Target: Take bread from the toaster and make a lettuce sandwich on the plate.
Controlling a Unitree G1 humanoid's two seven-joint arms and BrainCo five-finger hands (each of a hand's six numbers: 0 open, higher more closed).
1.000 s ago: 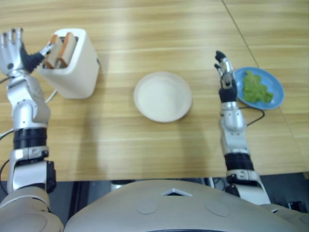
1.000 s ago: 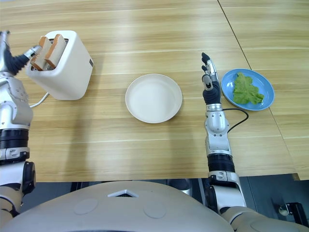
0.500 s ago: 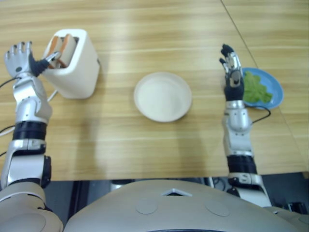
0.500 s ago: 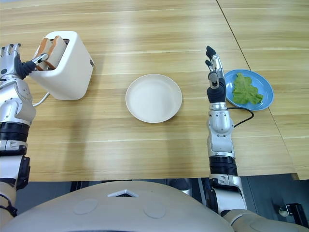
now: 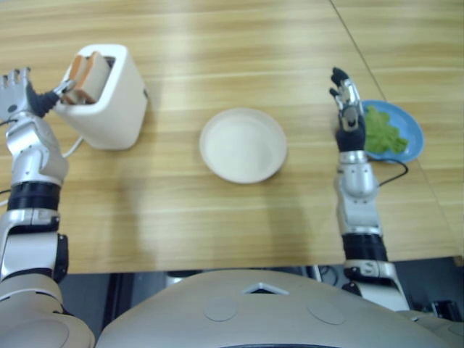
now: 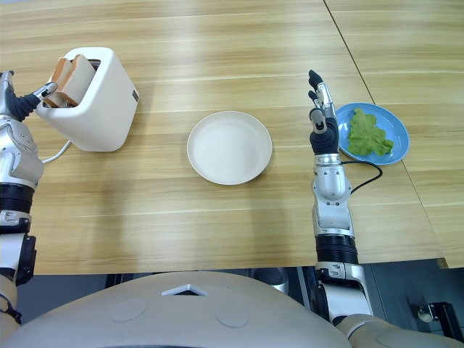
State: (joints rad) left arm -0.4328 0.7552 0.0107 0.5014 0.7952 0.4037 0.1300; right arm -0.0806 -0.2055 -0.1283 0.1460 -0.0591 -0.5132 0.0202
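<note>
Two bread slices (image 5: 87, 67) stood in the toaster (image 5: 109, 101) at the table's (image 5: 217, 43) far left in the left eye view. Our left hand (image 5: 18, 101) was just beside it, uncurled and grasping nothing, one fingertip (image 5: 61, 90) touching the nearer slice. In the right eye view we saw the white plate (image 6: 229, 147) at the table's middle. Our right hand (image 6: 320, 119) stood upright and straight, released, between that plate and the blue dish (image 6: 402, 134) holding the lettuce (image 6: 366, 132), close to the dish.
</note>
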